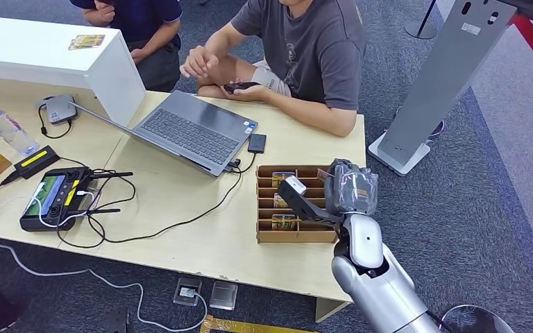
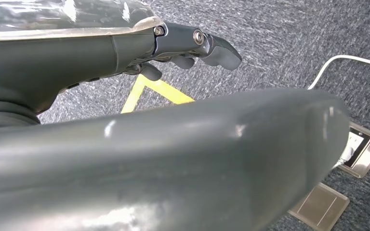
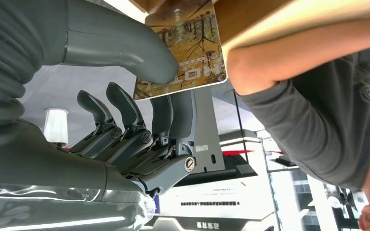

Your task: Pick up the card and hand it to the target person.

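Cardboard card box [image 1: 267, 237], brown and slotted, sits at the near right part of the light wooden table [image 1: 201, 243]; several picture cards stand in its slots. The right hand [image 1: 350, 187] hangs at the box's right edge. Its thumb [image 3: 125, 53] presses on the face of a card [image 3: 188, 48] printed with autumn trees, two fingers [image 3: 176, 113] back the card from behind, so the card is pinched; the remaining fingers curl free. The card's far end meets brown cardboard (whether it has cleared its slot cannot be told).

The left hand [image 2: 188, 48] hangs over grey carpet beside a floor socket [image 2: 361, 149] and yellow tape, fingers loosely bent, holding nothing.

A person in a grey T-shirt [image 1: 312, 48] sits across the table holding a phone [image 1: 239, 87]. An open laptop [image 1: 187, 128] lies left of the box, a handheld controller [image 1: 55, 198] with tangled cables further left, a water bottle [image 1: 7, 128] beyond it.
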Robot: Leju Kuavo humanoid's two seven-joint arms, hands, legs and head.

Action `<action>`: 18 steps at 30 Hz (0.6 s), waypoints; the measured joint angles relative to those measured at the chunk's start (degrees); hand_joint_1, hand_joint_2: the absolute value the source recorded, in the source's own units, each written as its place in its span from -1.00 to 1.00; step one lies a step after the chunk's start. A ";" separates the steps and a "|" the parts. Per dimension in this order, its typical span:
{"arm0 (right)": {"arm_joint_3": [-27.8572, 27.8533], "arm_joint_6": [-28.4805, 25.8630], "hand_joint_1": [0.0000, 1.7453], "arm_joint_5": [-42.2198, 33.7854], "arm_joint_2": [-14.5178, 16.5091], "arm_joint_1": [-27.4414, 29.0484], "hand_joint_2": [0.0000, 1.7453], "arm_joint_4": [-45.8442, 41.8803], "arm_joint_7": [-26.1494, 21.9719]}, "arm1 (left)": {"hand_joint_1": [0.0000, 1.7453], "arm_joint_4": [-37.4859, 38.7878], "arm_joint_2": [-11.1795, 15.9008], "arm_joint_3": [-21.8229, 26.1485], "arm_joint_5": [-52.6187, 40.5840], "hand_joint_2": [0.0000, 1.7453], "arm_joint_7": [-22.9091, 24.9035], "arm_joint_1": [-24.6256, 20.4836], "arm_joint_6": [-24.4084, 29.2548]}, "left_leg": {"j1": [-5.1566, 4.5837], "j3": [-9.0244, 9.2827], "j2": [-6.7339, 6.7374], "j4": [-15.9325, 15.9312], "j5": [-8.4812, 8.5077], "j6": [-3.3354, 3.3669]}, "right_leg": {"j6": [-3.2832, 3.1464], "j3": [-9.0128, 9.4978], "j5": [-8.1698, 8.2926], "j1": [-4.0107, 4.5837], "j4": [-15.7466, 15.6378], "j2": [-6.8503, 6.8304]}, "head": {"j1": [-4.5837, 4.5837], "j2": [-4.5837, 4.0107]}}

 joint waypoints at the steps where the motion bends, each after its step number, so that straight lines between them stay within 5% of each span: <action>1: -0.13 -0.05 0.77 -0.32 -0.12 -0.01 1.00 -0.59 -0.04 | -1.00 0.00 -0.02 0.00 0.04 -1.00 -0.01 0.00 0.06 | 0.00 0.00 0.00 0.00 0.00 0.00 | 0.00 0.00 0.00 0.00 0.00 0.00 | 0.00 0.00; 18: -4.01 -6.02 0.72 -8.95 -3.09 -4.74 1.00 -15.63 -3.11 | -1.00 0.00 -0.14 0.02 0.26 -1.00 -0.74 0.07 0.20 | 0.00 -0.02 0.00 0.02 0.00 0.00 | 0.00 -0.01 0.00 0.00 0.00 0.01 | 0.01 0.00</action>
